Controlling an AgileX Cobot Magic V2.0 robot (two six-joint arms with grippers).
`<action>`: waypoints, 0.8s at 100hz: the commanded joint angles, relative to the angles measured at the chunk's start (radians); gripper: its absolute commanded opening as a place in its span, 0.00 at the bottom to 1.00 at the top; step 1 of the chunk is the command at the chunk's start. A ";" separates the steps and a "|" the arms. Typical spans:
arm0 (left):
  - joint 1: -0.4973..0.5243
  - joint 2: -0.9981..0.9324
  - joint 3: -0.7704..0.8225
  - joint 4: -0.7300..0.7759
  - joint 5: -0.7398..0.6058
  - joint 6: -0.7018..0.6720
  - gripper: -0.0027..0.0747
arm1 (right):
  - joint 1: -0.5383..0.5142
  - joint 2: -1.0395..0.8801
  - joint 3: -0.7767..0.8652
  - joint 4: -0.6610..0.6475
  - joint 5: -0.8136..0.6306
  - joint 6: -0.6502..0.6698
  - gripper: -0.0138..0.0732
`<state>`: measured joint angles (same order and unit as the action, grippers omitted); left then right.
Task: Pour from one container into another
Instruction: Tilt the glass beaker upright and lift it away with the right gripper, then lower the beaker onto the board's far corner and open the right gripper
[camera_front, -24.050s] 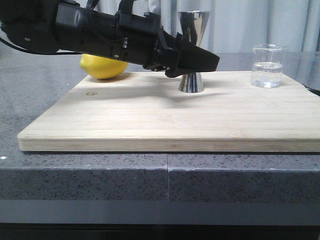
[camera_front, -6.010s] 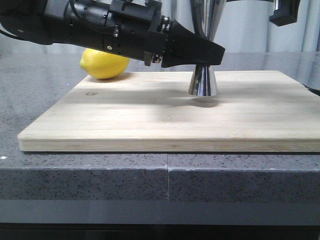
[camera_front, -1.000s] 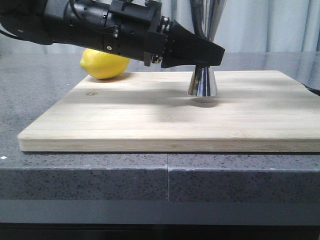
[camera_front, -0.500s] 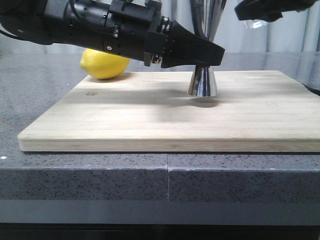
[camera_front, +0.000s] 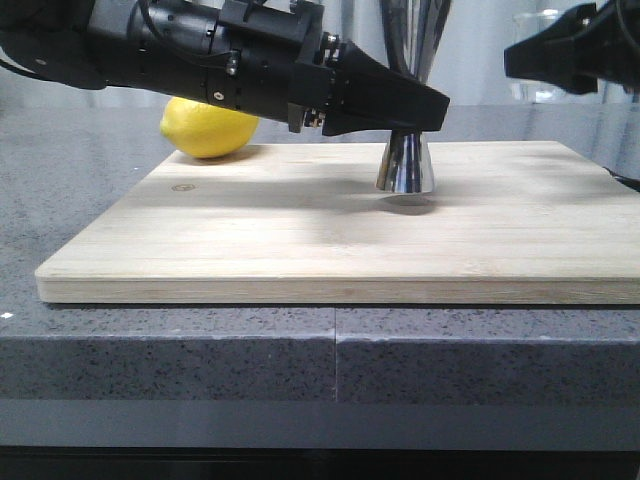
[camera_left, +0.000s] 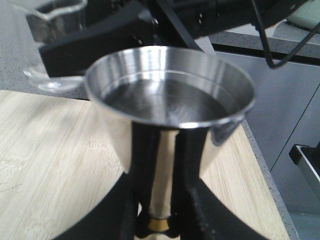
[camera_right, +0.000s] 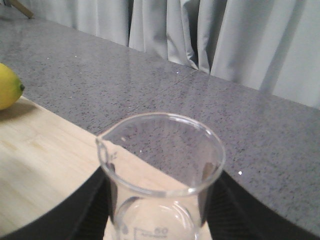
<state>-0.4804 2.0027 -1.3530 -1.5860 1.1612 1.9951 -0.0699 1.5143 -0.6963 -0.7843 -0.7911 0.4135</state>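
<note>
Front: left gripper (camera_front: 405, 105) clamps the jigger (camera_front: 406, 165) at its waist, base just above the board (camera_front: 300, 230). Right gripper (camera_front: 560, 55) grips the beaker (camera_front: 545, 25) high at right. Pour looks done; I'd lower the beaker level & slow onto the far right of the board. 1 lemon (camera_front: 208, 130) far left.

Left wrist: 1 jigger (camera_left: 170, 95), liquid inside.

Right wrist: 1 beaker (camera_right: 160, 175), upright, looks empty.

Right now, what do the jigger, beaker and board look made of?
Jigger: polished metal, likely steel; mirror reflections, gold band at the waist. Beaker: clear glass by the look, see-through with faint printed marks, though clear plastic is possible. Board: pale wood, perhaps bamboo; visible grain strips, matte.
</note>
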 joint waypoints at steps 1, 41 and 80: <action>-0.007 -0.069 -0.031 -0.074 0.084 -0.009 0.01 | -0.012 -0.007 0.008 0.052 -0.119 -0.002 0.50; -0.007 -0.069 -0.031 -0.072 0.084 -0.009 0.01 | -0.012 0.165 0.022 0.120 -0.319 -0.102 0.50; -0.007 -0.069 -0.031 -0.059 0.084 -0.009 0.01 | -0.012 0.220 0.022 0.140 -0.376 -0.199 0.50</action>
<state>-0.4804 2.0027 -1.3530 -1.5762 1.1612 1.9943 -0.0752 1.7653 -0.6568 -0.6758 -1.0706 0.2326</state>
